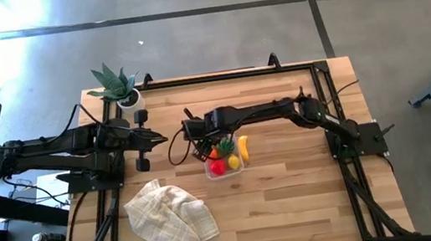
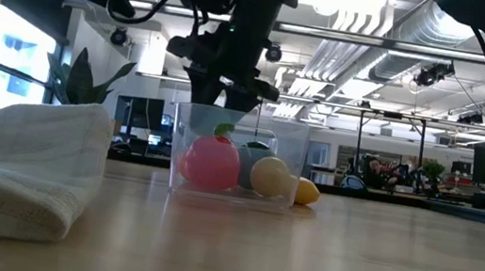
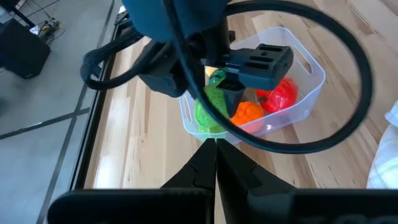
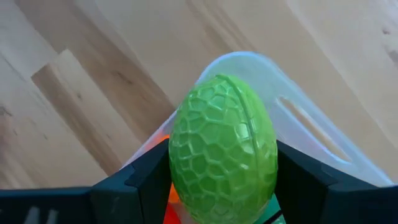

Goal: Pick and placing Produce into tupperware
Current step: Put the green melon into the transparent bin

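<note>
One camera looks straight down on the surface (image 1: 293, 194); one sits level with it; both wrist cameras closely face the tub (image 3: 298, 93).

You see a wooden table (image 1: 293, 194) standing on a grey concrete floor (image 1: 212, 36). Near its far left corner stands a potted plant (image 1: 116, 87) with spiky green leaves in a white pot. Close to the near edge, on the left half, lies a crumpled white cloth (image 1: 170, 217) with a faint check pattern. A black metal frame (image 1: 226, 74) runs along the table's edges. In the low view you find the cloth (image 2: 15, 161) at the left.
</note>
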Action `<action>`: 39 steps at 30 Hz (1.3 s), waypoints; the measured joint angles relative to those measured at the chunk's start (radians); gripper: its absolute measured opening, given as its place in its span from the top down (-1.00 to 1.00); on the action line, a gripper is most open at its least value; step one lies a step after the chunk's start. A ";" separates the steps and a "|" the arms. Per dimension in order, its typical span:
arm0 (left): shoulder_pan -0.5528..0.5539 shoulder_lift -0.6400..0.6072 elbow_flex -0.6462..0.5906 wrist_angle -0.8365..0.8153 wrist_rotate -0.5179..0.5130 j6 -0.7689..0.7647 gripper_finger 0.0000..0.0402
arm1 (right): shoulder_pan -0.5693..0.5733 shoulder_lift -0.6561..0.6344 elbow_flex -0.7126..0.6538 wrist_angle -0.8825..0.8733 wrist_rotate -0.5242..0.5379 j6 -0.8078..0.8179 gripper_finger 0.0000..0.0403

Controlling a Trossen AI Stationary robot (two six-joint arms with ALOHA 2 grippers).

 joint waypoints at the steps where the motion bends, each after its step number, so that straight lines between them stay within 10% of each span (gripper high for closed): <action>1: 0.000 0.000 0.000 0.000 0.000 0.000 0.99 | -0.002 0.000 0.000 -0.002 0.001 0.007 -0.08; 27: 0.000 0.000 0.000 0.000 0.000 0.000 0.99 | 0.019 0.043 -0.001 0.020 0.006 0.029 -0.08; 39: 0.000 0.000 0.000 0.000 0.000 0.000 0.99 | 0.019 0.044 -0.001 0.014 0.003 -0.030 -0.44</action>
